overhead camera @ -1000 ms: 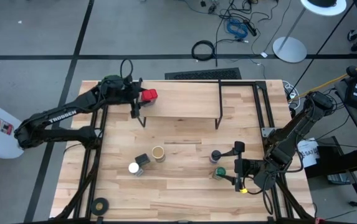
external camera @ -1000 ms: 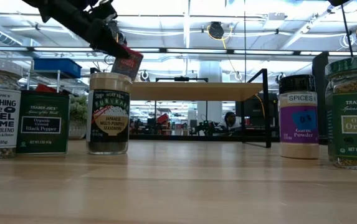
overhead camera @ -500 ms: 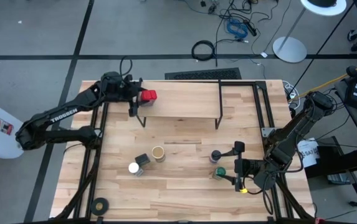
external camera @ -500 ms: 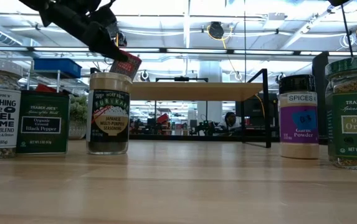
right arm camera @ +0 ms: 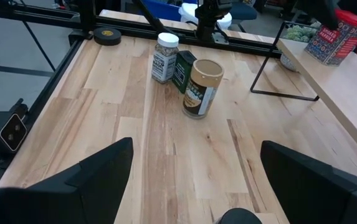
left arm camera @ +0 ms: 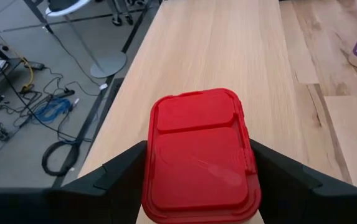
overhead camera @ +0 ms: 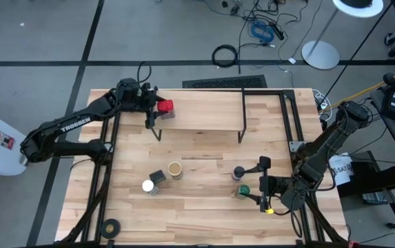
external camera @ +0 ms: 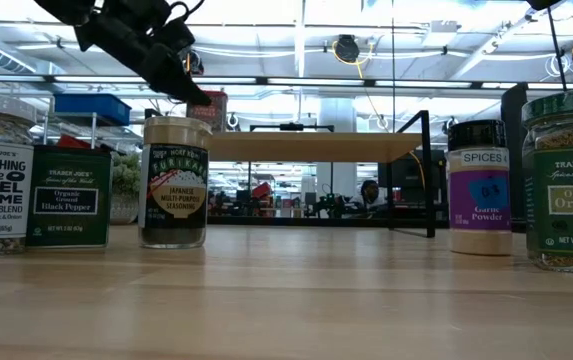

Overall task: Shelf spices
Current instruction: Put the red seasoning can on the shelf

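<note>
My left gripper [overhead camera: 154,109] is shut on a red tin [overhead camera: 165,107] over the left end of the shelf [overhead camera: 200,117], a light board on thin black legs. The low view shows the tin [external camera: 209,102] at the board's [external camera: 306,147] end; whether its bottom touches the board I cannot tell. A white-lidded jar [overhead camera: 148,186], a dark square tin [overhead camera: 157,178] and a tan cylinder [overhead camera: 175,169] stand on the table. My right gripper [overhead camera: 263,182] stands open just right of a dark-lidded jar [overhead camera: 239,172] and a green-lidded jar [overhead camera: 242,191], touching neither. My left gripper pinches the red tin by its two opposite side walls [left arm camera: 150,168], just below the lid, one finger [left arm camera: 119,171] on each side. The fingers come from the table's left, slanting slightly down. The tin sits near upright with its red lid [left arm camera: 200,134] up.
A black tape roll [overhead camera: 111,227] lies at the table's near left corner. A fuzzy green plant ball [right arm camera: 299,31] sits behind the shelf's left end. Black frame rails [overhead camera: 290,117] run along the table's sides. Bare board stretches right of the tin [left arm camera: 240,50].
My left gripper has edged a little toward the shelf and down with the red tin. The tin, tilted a second ago, now stands nearer upright over the board's left end. The gripper has stayed shut on it.
</note>
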Robot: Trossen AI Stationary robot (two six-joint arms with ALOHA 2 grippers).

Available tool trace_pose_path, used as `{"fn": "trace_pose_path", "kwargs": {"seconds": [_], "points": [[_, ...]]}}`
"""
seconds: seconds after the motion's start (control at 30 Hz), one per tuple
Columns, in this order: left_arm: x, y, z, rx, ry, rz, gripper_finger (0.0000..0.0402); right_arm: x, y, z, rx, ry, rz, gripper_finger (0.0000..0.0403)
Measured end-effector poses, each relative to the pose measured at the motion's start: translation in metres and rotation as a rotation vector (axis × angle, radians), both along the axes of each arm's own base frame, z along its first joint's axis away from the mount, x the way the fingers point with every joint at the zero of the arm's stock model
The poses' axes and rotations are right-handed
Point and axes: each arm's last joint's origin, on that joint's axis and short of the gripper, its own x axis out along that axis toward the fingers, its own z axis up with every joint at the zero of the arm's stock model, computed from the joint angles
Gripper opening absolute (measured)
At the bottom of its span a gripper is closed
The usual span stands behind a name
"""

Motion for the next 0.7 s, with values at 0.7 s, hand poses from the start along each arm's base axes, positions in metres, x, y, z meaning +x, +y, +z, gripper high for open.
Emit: {"fn": "trace_pose_path", "kwargs": {"seconds": [0.7], "points": [[-0.001,-0.003,0.009,-0.034,0.025,-0.004,0.0256,0.000,0.000,0.000,-0.001,0.004,0.004,0.0341]]}}
